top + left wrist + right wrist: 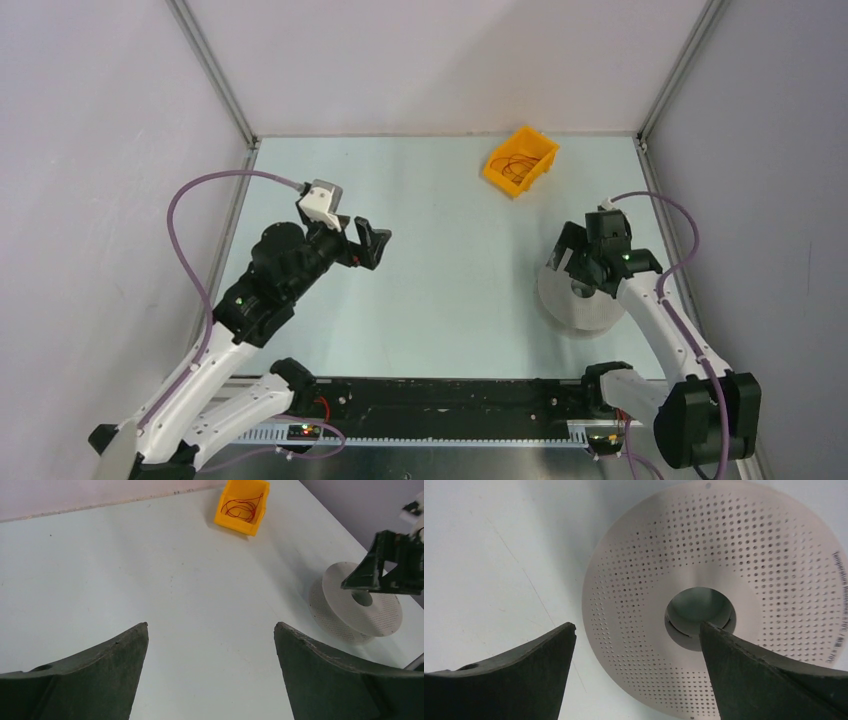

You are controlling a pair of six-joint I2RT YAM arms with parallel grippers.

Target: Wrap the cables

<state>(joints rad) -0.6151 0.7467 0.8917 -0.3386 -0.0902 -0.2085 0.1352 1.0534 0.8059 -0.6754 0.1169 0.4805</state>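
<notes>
Thin red cables point(517, 166) lie in loose loops inside a yellow bin point(540, 150) at the back of the table; they also show in the left wrist view point(241, 509). A white perforated spool point(577, 305) lies flat at the right, also in the left wrist view point(367, 617) and the right wrist view point(744, 565). My right gripper point(573, 262) hovers open over the spool's left part, one finger above its centre hole point(699, 611). My left gripper point(375, 242) is open and empty above the table's left middle, far from bin and spool.
Metal frame posts point(210, 70) and grey walls bound the table on left, back and right. A black rail point(450, 400) runs along the near edge between the arm bases. Purple hoses point(190, 250) loop off both arms.
</notes>
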